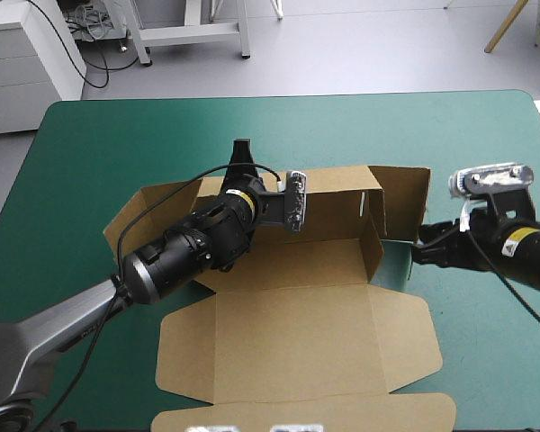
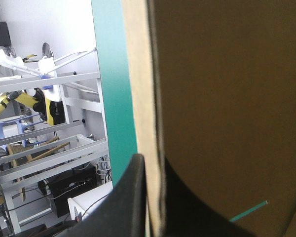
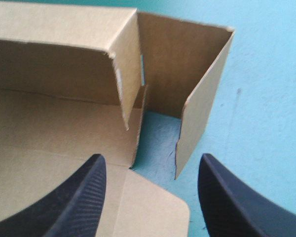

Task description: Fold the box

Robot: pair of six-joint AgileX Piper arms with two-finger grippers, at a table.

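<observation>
The brown box lies mid-table, with its far wall raised and its lid panel flat toward the near edge. My left gripper reaches over the far wall's top edge. In the left wrist view the board runs between the black fingers, which are shut on it. My right gripper is open just off the box's right end. Ahead of it stand a right end flap and the inner short wall, with a gap of teal-green cover between them.
The flat lid and its side flaps spread nearly to the table's near edge. Bare teal-green cover lies right of the box and along the far edge. The left arm's body crosses the box's left half.
</observation>
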